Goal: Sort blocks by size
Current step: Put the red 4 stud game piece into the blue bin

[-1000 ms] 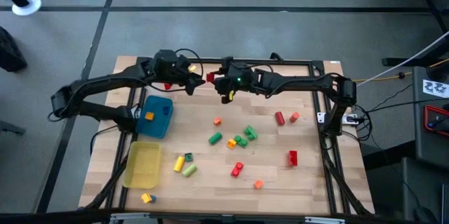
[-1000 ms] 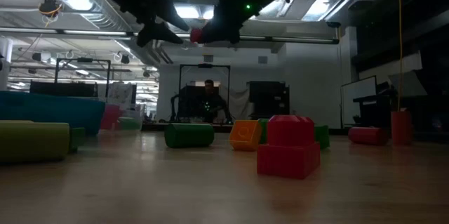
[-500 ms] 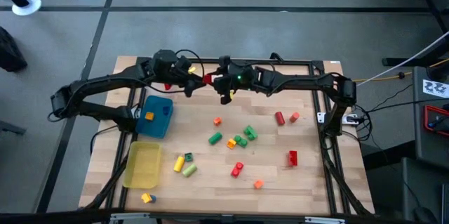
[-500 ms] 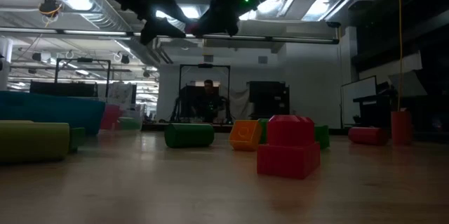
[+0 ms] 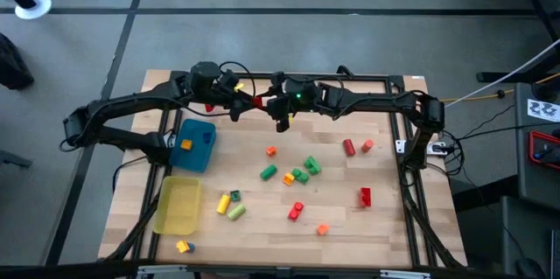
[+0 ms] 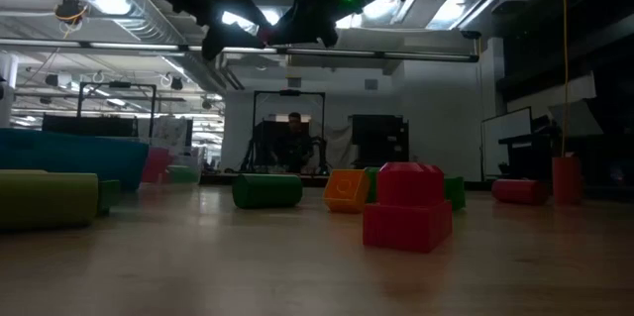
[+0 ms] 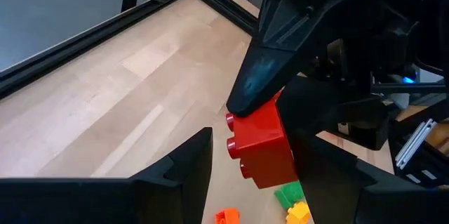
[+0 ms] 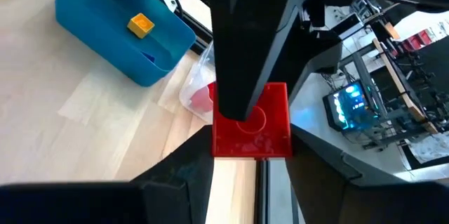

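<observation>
A red block (image 5: 259, 100) with studs on one side hangs high over the table's far middle, and my right gripper (image 5: 267, 101) is shut on it. My left gripper (image 5: 245, 98) faces it from the table's left and is open. Its two fingers stand on either side of the red block (image 7: 263, 143), with a gap showing on the stud side. Other blocks (image 5: 293, 174) in green, red, yellow and orange lie loose on the tabletop. My right gripper pinches the red block (image 8: 251, 129) between its two fingers, which lie against opposite faces (image 8: 219, 147). They come from the table's right, slanting slightly down. The block is lifted clear, its studs pointing sideways. Whether my left gripper's far finger (image 7: 316, 140) touches the block, I cannot tell.
A blue tray (image 5: 194, 143) holding an orange block stands at the left, with a yellow tray (image 5: 178, 205) nearer the front. A clear tray (image 8: 200, 94) with a red piece lies under my left arm. A black frame rail (image 5: 350, 78) borders the table.
My right gripper has swung at the wrist and carried the red block a little toward the table's left and up, in between my left gripper's fingers. My left gripper has moved slightly. Neither gripper has opened or shut.
</observation>
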### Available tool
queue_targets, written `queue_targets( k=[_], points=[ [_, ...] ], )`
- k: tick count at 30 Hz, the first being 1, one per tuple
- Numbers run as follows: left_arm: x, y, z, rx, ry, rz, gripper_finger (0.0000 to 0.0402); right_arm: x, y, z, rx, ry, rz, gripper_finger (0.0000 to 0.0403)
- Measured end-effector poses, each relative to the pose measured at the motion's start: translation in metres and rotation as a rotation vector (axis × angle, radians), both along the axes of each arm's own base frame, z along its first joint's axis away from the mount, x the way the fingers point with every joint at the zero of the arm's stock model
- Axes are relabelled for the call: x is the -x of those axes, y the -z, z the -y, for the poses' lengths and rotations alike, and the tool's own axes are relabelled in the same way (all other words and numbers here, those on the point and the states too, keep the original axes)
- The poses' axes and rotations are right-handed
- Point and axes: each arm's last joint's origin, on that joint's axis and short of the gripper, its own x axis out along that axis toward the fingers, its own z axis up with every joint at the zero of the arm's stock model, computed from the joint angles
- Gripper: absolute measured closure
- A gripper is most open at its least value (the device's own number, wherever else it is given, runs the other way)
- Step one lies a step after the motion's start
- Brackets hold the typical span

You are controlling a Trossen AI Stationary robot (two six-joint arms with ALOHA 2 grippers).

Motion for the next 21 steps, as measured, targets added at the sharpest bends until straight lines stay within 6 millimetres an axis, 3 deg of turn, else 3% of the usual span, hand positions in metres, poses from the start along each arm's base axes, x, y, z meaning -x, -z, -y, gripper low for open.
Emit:
queue_targets(
  k=[7, 15, 21],
  points=[
    [-0.0007, -0.0019, -0.0006, -0.017, 0.000, 0.017, 0.0227, 0.0000, 0.0000, 0.0000, -0.001, -0.002, 0.000, 0.0242],
    [-0.0004, -0.0011, -0.0001, -0.018, 0.009, 0.007, 0.0320, -0.0001, 0.0000, -0.0003, 0.007, -0.003, -0.001, 0.0242],
    [-0.0004, -0.0010, -0.0001, -0.009, 0.005, 0.008, 0.0321, 0.0000, 0.0001, -0.0003, 0.006, -0.003, -0.002, 0.0242]
  ],
)
